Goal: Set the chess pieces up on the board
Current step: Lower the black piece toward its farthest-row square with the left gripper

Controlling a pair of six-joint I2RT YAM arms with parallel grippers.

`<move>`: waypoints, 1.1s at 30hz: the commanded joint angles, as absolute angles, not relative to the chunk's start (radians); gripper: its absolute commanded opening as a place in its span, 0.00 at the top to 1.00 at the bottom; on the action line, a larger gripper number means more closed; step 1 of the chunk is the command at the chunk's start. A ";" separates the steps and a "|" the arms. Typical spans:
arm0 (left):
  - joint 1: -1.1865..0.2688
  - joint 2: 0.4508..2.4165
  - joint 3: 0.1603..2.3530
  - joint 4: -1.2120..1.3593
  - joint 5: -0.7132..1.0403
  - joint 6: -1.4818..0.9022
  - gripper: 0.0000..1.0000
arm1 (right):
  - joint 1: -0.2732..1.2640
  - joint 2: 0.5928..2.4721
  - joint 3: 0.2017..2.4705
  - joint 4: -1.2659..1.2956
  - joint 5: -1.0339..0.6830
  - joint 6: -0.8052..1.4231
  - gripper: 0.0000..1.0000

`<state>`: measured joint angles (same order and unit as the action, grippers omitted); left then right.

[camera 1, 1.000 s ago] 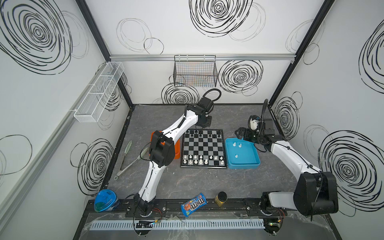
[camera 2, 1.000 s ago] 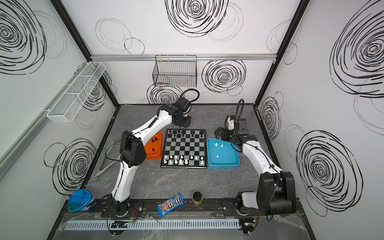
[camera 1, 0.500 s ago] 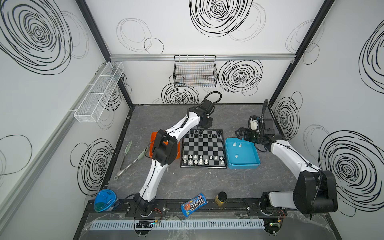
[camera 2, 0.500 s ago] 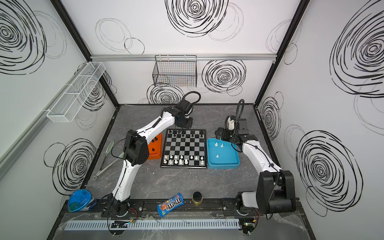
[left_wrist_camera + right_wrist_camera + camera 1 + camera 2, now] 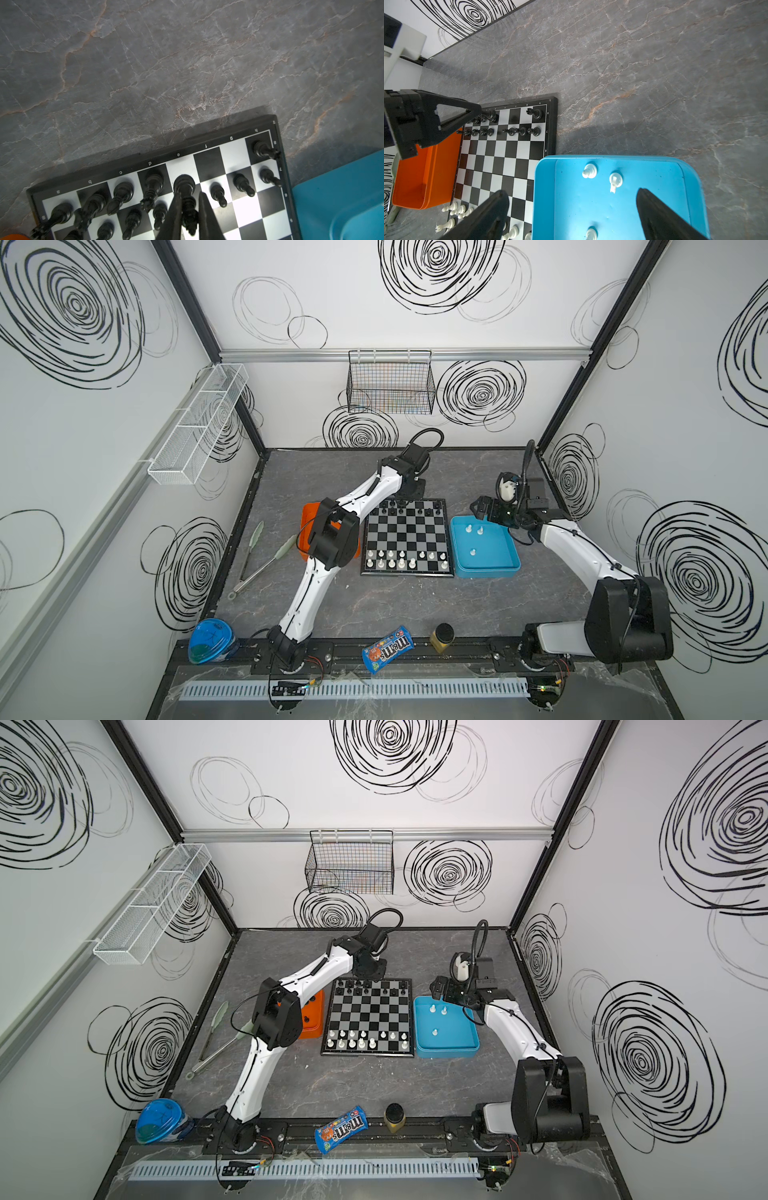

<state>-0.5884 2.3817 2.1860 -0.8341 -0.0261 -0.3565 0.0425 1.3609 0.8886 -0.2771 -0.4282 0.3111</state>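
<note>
The board [image 5: 405, 537] lies mid-table, seen in both top views [image 5: 368, 1017]. Black chess pieces [image 5: 399, 510] fill much of its far two rows and white chess pieces [image 5: 401, 562] its near two. My left gripper [image 5: 190, 204] is over the far row [image 5: 401, 502], shut on a tall black piece [image 5: 187, 199]. That piece's base sits at the light e-file square of the back row. My right gripper [image 5: 572, 194] hangs open above the blue tray [image 5: 544, 187], nothing between its fingers. Three white pieces [image 5: 589, 171] stand in that tray [image 5: 486, 572].
An orange tray [image 5: 311, 1027] with a few black pieces in it sits left of the board under my left arm. Tongs [image 5: 257, 556] lie further left. A candy bag [image 5: 386, 649], a small jar [image 5: 442, 637] and a blue lidded bowl [image 5: 210, 641] line the front edge.
My left arm has moved down over the board's far row, its gripper staying shut. The right arm has not moved.
</note>
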 commanded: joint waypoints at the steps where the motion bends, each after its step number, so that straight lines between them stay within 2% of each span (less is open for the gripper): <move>1: -0.593 2.397 2.186 -0.804 -0.025 -0.363 0.84 | 0.036 1.371 0.883 -0.253 -0.436 0.297 0.00; 33: -0.592 2.439 2.175 -0.780 -0.044 -0.363 0.81 | 0.027 1.384 0.879 -0.248 -0.443 0.299 0.00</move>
<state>-0.5892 2.4145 2.1845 -0.8013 -0.0277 -0.3565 0.0319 1.3731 0.8883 -0.2630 -0.4397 0.3099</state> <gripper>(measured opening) 0.191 0.999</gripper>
